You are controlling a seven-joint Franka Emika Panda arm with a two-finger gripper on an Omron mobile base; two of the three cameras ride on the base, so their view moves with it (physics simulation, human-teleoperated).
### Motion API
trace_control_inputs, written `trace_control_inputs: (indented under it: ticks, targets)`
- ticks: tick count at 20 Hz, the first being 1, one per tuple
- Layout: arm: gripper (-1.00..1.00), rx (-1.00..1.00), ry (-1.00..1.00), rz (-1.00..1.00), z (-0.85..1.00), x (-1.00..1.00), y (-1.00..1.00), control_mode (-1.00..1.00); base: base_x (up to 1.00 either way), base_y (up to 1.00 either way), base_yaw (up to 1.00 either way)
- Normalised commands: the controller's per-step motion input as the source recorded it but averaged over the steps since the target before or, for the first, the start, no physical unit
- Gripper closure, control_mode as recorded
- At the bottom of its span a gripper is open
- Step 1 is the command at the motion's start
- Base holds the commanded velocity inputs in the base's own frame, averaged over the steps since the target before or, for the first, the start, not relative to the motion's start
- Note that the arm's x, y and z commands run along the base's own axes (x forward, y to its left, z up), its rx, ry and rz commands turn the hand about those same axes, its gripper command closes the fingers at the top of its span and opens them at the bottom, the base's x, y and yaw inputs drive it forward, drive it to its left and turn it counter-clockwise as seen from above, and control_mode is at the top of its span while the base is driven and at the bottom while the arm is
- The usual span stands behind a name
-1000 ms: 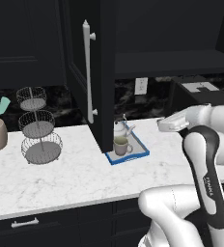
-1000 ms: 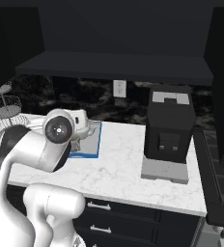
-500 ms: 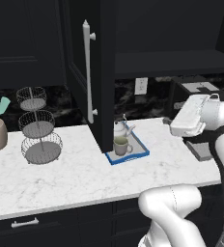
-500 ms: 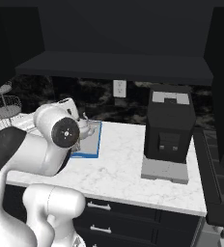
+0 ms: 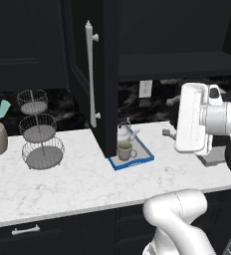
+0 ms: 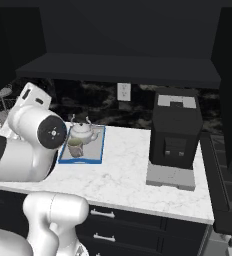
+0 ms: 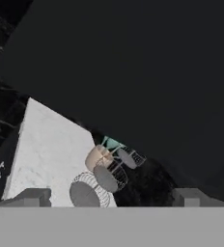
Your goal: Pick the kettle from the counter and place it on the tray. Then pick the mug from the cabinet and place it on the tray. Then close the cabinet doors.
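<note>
Kettle (image 5: 124, 132) and mug (image 5: 125, 149) on tray (image 5: 146, 154), apart from end effector (image 5: 170, 117).

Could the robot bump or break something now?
Maybe. The tall black cabinet door with its silver bar handle stands open right over the blue-rimmed grey tray, so a clumsy push could knock the small white kettle or the beige mug. The open gripper could also miss the handle.

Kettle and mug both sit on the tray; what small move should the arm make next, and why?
Probably swing the open claw toward the open cabinet door and its bar handle. The kettle and mug already rest on the tray, so closing the doors looks like what remains.
</note>
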Motion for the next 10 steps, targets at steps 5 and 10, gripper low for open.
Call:
trace_control_inputs:
  ticks: [5,10]
  targets:
    - [-1.0,-0.39,-0.49,0.06,0.11,-0.44,0.57,-1.0,0.0,0.0,0.0]
    - [-1.0,-0.29,-0.5,0.0,0.13,-0.49,0.58,-1.0,0.0,0.0,0.0]
